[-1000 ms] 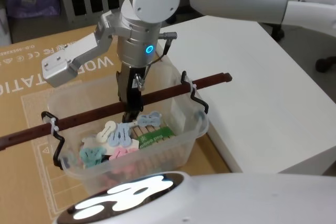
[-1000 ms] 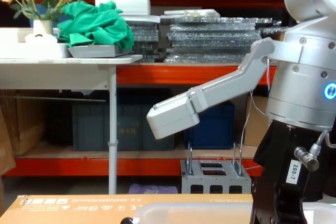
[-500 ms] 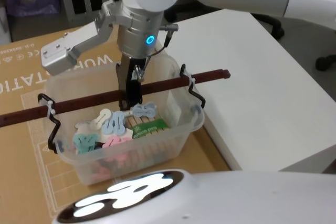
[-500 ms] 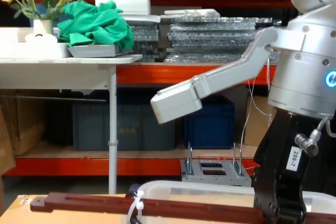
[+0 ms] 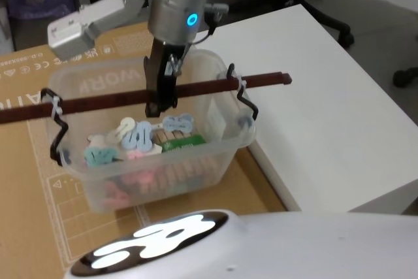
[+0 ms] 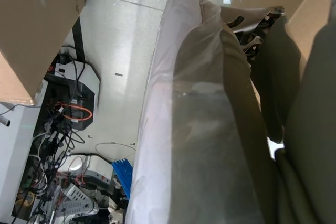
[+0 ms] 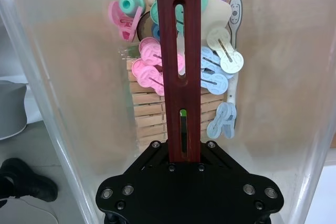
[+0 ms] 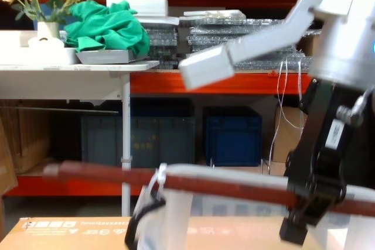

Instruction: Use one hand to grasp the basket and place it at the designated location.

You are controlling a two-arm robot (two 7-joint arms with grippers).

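Over the cardboard sheet (image 5: pixel 29 187), near its right edge: carrying the basket (image 5: pixel 163 174) by the handle (image 5: pixel 209 87). Looks lifted off the sheet, though underside contact is hard to confirm. Hanging roughly level, with the bar over the tub on black pivots (image 5: pixel 240 99). Holding pastel clips (image 5: pixel 137 138) and a bundle of wooden pegs (image 5: pixel 173 136) inside. Gripped by the right gripper (image 5: pixel 155 104), reaching down from above and clamped tight on the bar about mid-length. Confirmed from the right wrist view, bar running straight out from between the jaws. Left arm parked off to the side, wrist camera facing floor and cables. Just beside, to the right: white table (image 5: pixel 326 109), top sitting higher than the cardboard. Step in hand, as judged: transport, with grasp and lift done and placing not yet. No marked target visible; white table the likely spot. Next move calls for swinging right with enough height to clear the table edge. Also for keeping the bar from slipping and the tub from rocking on the pivots, lowering until the base sits flat, then releasing.
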